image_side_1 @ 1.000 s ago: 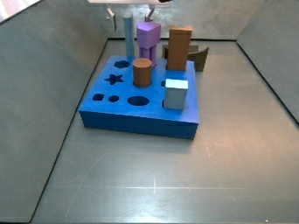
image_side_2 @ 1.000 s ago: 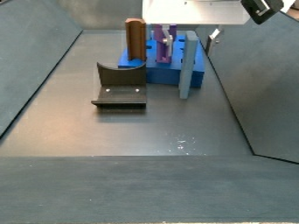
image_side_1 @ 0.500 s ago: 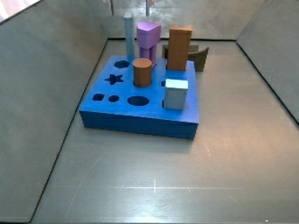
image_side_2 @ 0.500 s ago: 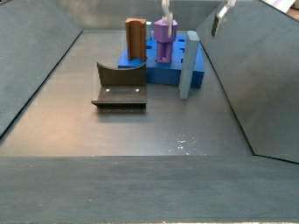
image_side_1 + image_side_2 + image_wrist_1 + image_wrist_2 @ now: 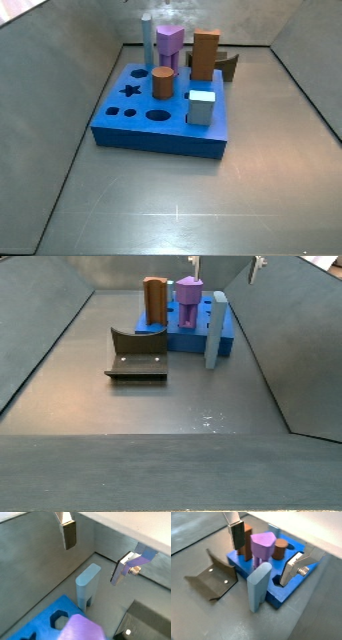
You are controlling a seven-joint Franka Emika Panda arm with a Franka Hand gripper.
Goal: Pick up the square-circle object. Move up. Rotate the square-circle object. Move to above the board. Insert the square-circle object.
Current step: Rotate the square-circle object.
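**Grey-blue peg standing beside the board, pincer open above it**

The pincer (image 5: pixel 97 554) is hanging above the far corner of the board (image 5: pixel 127 125), its two silver fingers spread wide with nothing between them. In both wrist views one finger (image 5: pixel 237 536) is showing a dark pad, and the opposite finger (image 5: pixel 293 568) is standing well apart from it. In a side view only the fingertips are peeking in at the upper edge (image 5: pixel 257 266).

The square-circle object (image 5: pixel 87 583) is standing upright at the board's edge, free of the fingers, with its flat top below and between them. In a side view it (image 5: pixel 146 45) is rising tall at the back left corner of the board, just beside the purple peg (image 5: pixel 168 47). Seen from another side (image 5: pixel 218 331), it is standing at the near corner of the blue slab.

Standing on the board are a tall brown block (image 5: pixel 206 54), a short brown cylinder (image 5: pixel 163 82) and a pale whitish-blue block (image 5: pixel 201 107). The fixture (image 5: pixel 136 353) is sitting on the floor just beside the board.
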